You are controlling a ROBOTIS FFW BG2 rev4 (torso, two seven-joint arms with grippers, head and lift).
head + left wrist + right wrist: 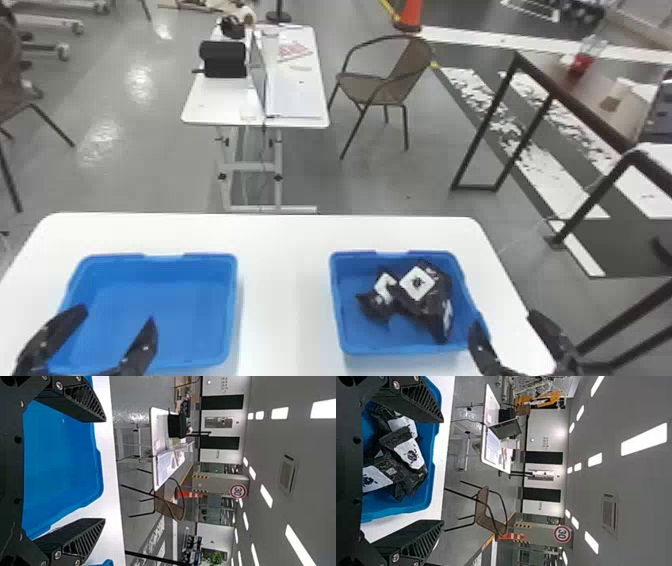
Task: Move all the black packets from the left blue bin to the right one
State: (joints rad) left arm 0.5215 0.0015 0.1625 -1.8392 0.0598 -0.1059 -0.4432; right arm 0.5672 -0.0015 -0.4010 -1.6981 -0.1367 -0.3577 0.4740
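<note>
My left gripper (117, 325) stands open over the near left part of the left blue bin (150, 310), which holds nothing in the part that shows. Black packets with white labels (425, 295) lie heaped in the right blue bin (355, 345). Near that bin's right front corner is my right gripper (510, 325), open with nothing between its fingers. In the left wrist view the left gripper (105, 470) has its fingers wide apart, the left bin (63, 463) beyond. The right wrist view has the right gripper (443, 471) spread too, beside the packets (407, 453).
Both bins stand on a white table (285, 280), with a strip of tabletop between them. Behind it are a smaller white table (215, 105) with a laptop, a brown chair (370, 87) and a dark-framed table (565, 80) at the right.
</note>
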